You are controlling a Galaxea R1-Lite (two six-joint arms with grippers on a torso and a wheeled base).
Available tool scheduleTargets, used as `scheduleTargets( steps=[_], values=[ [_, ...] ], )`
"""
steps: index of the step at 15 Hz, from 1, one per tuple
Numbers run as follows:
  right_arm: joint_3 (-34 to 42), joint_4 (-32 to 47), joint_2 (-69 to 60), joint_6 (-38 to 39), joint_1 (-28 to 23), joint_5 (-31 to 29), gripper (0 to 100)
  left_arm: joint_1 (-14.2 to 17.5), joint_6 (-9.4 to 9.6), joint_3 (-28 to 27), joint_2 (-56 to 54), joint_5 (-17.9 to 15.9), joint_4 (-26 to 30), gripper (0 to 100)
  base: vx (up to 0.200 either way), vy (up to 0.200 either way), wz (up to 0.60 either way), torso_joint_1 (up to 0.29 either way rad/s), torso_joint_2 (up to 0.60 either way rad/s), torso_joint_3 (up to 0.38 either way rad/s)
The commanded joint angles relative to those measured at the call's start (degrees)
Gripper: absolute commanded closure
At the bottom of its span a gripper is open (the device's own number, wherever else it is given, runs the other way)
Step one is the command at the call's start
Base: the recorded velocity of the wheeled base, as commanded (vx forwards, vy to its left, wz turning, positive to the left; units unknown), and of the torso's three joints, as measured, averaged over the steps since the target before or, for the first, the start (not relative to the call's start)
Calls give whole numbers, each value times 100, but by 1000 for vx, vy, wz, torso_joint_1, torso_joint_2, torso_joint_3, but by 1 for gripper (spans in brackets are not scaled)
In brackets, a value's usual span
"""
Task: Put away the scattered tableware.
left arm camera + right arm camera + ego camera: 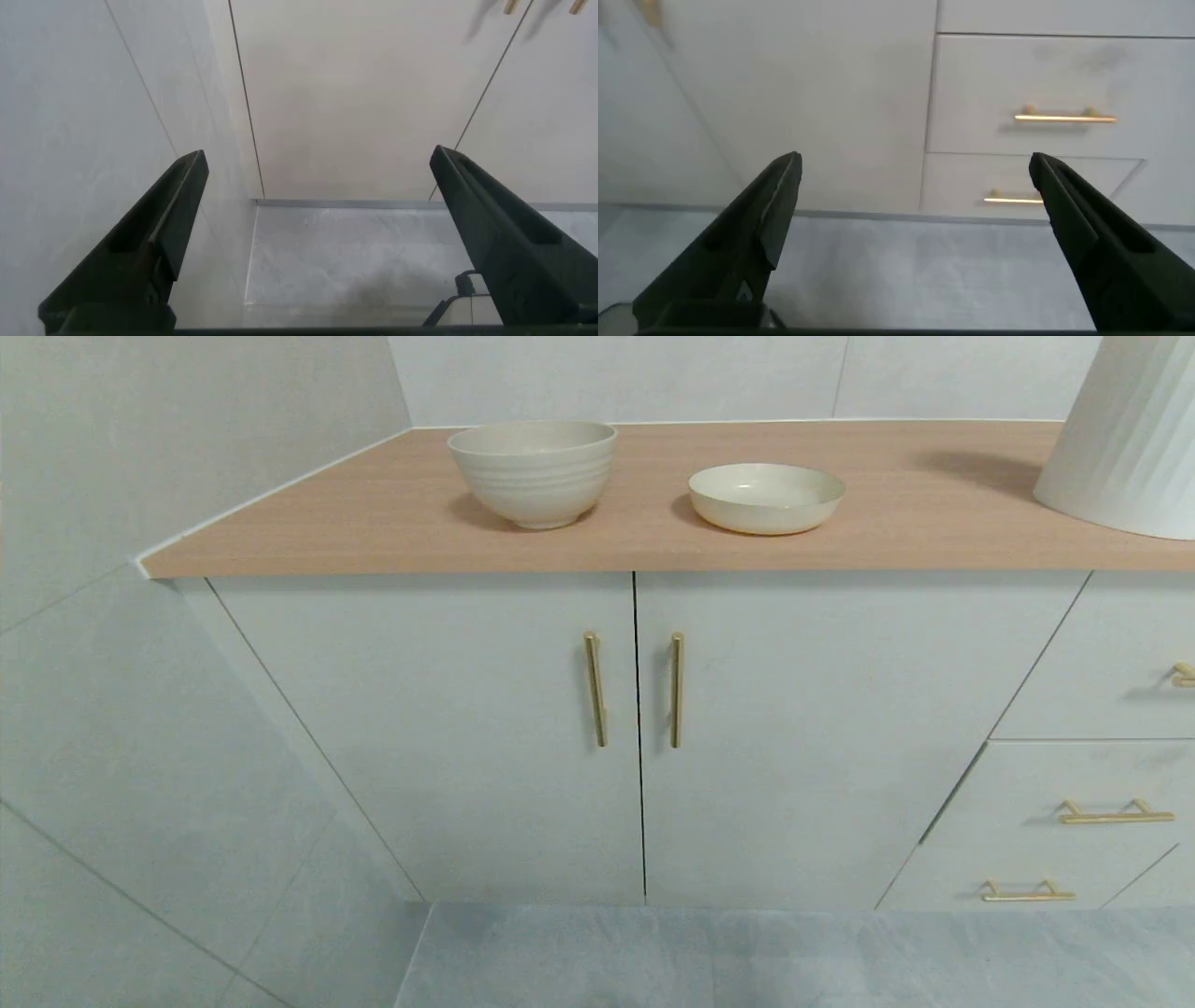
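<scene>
Deep ribbed bowl [532, 471] and shallow dish [766, 497] stand upright, near each other but apart, on the counter [373, 523], above the shut double doors [448, 728]. My left gripper [318, 157] and right gripper [915, 160] hang low, jaws spread wide and holding nothing, facing the cabinet front near the floor. Both pieces therefore lie above and ahead of me. I judge the bowl nearer my left arm and the dish nearer my right. Both are round, with no long axis.
</scene>
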Motion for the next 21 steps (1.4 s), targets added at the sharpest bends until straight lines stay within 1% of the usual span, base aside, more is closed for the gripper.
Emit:
scheduleTargets(
  steps=[1,2,3,4,6,7,8,9,10,11,12,13,15,16,17,18,21],
  values=[
    [-483,-188,50,148,9,340,0,1,-1,1,2,1,-1,0,0,0,0,0,0,0],
    [-1011,-83,375,500,123,1140,0,1,-1,1,2,1,-1,0,0,0,0,0,0,0],
    [-1195,40,753,482,167,1606,0,1,-1,1,2,1,-1,0,0,0,0,0,0,0],
    [-1309,84,1448,464,185,2063,0,1,-1,1,2,1,-1,0,0,0,0,0,0,0],
    [-1591,58,2924,456,361,2722,0,1,-1,1,2,1,-1,0,0,0,0,0,0,0],
    [-1696,58,3267,456,475,2889,0,1,-1,1,2,1,-1,0,0,0,0,0,0,0],
    [-1960,14,4120,456,844,3056,0,1,-1,1,2,1,-1,0,0,0,0,0,0,0],
    [-2250,-215,5174,438,1345,3038,0,1,-1,1,2,1,-1,0,0,0,0,0,0,0],
    [-2478,-593,5939,438,1776,2977,0,1,-1,1,2,1,-1,0,0,0,0,0,0,0],
    [-2610,-874,6352,447,1925,2915,0,1,-1,1,2,1,-1,0,0,0,0,0,0,0],
    [-2909,-1682,7275,482,2040,2863,0,1,-1,1,2,1,-1,0,0,0,0,0,0,0],
    [-3164,-2359,7908,570,2057,2819,0,1,-1,1,2,1,-1,0,0,0,0,0,0,0],
    [-3665,-3423,8954,886,2145,2757,0,1,-1,1,2,1,-1,0,0,0,0,0,0,0],
    [-3797,-3598,9156,895,2198,2757,0,1,-1,1,2,1,-1,0,0,0,0,0,0,0],
    [-4148,-3941,9569,939,2365,2740,0,1,-1,1,2,1,-1,0,0,0,0,0,0,0],
    [-4438,-4073,9780,1071,2584,2669,0,1,-1,1,2,1,-1,0,0,0,0,0,0,0],
    [-5431,-4082,10298,1203,3208,2397,0,1,-1,1,2,1,-1,0,0,0,0,0,0,0]
  ],
)
